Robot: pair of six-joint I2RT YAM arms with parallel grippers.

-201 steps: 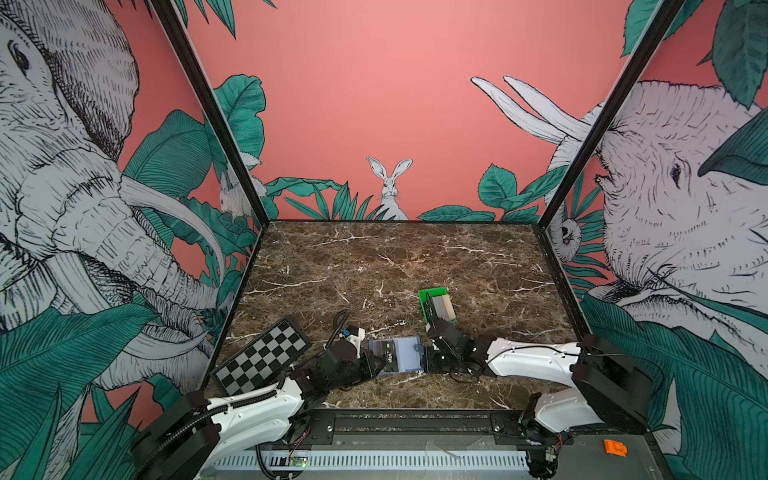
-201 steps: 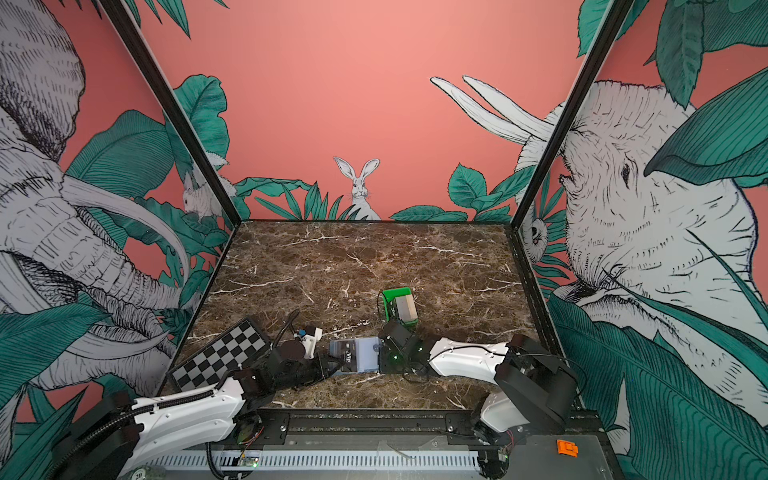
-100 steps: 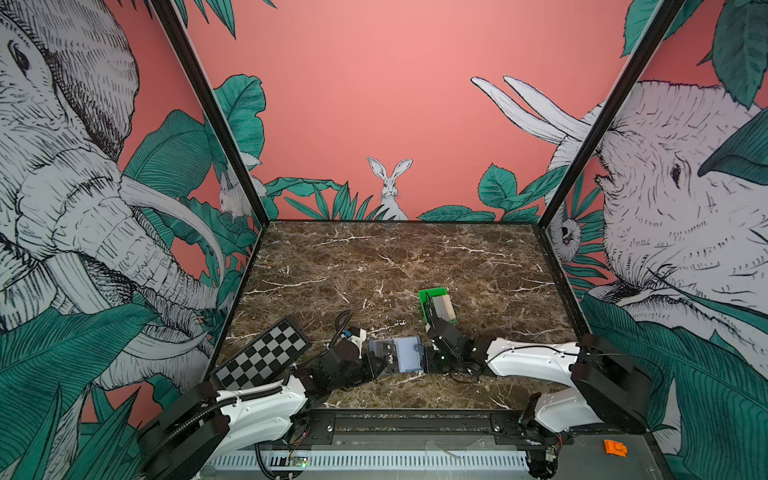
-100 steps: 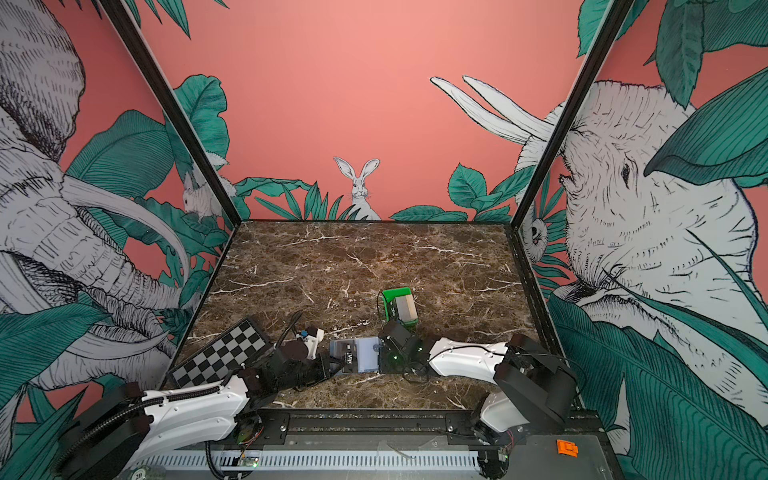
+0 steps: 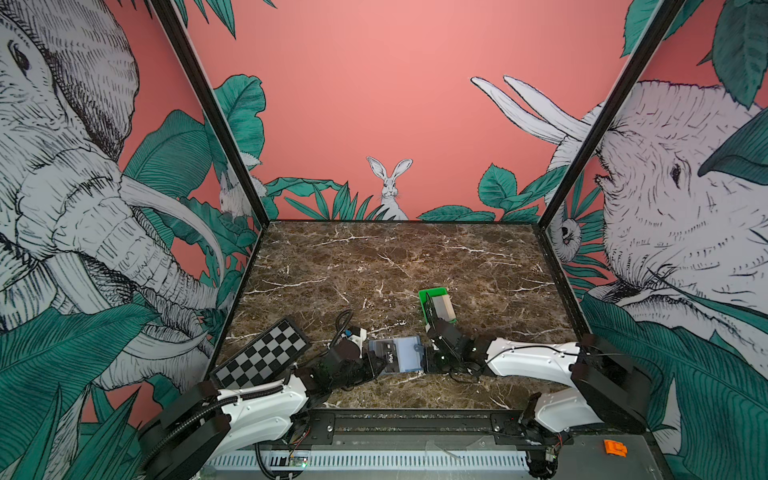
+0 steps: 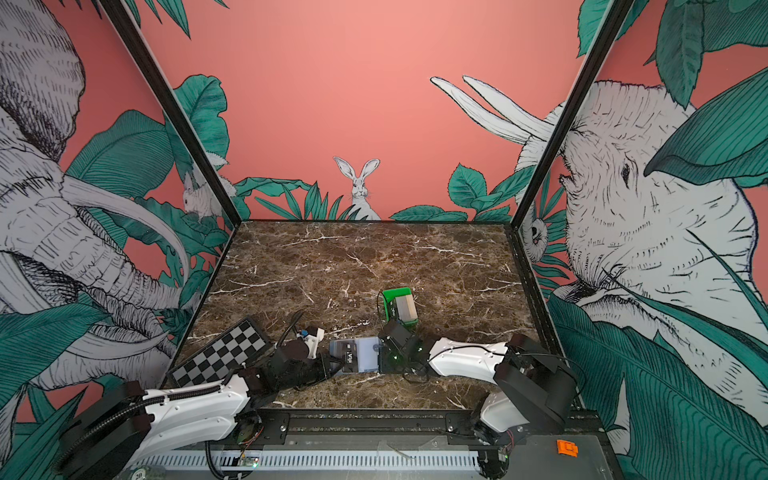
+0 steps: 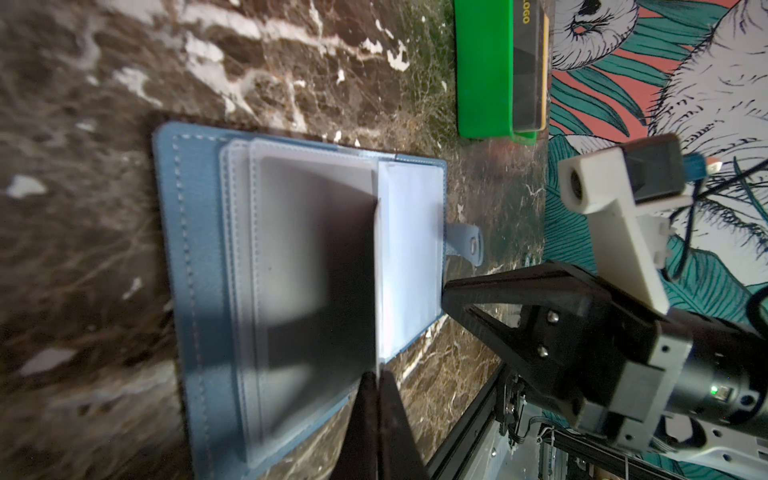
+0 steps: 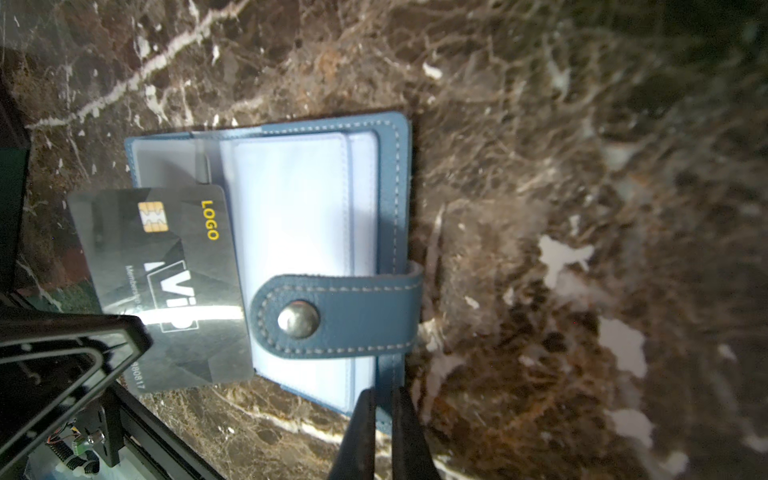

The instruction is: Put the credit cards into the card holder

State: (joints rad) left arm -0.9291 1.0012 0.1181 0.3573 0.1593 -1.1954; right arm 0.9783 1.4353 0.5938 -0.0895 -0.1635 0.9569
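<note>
The card holder (image 8: 390, 187) lies open on the bench (image 5: 374, 257) near its front edge, between the 2 arms. Its clear pockets face up and its snap tab (image 8: 332, 316) curls back over them. The left gripper (image 7: 377, 376) is pressed together on 1 edge of a black VIP card (image 8: 166, 282). That card hangs tilted over the half of the holder nearest that arm. I cannot tell whether its leading edge has entered a pocket. The right gripper (image 8: 384, 395) pinches the stitched rim of the blue cover on the opposite side, apparently to pin the holder down. More credit cards (image 5: 441, 305) sit stacked in the green tray (image 5: 424, 299), just behind the right gripper.

The card looks light, stiff and glossy, so a narrow pinch on its edge could let it slip or pivot. A hold near the middle of the trailing edge should send the push straight along its length. The holder seems soft and light, and would likely slide or fold under that push unless it is held. The pockets look like thin film that may cling shut, so the stitched rim is the safer place to grip. The tab may also get in the way.
</note>
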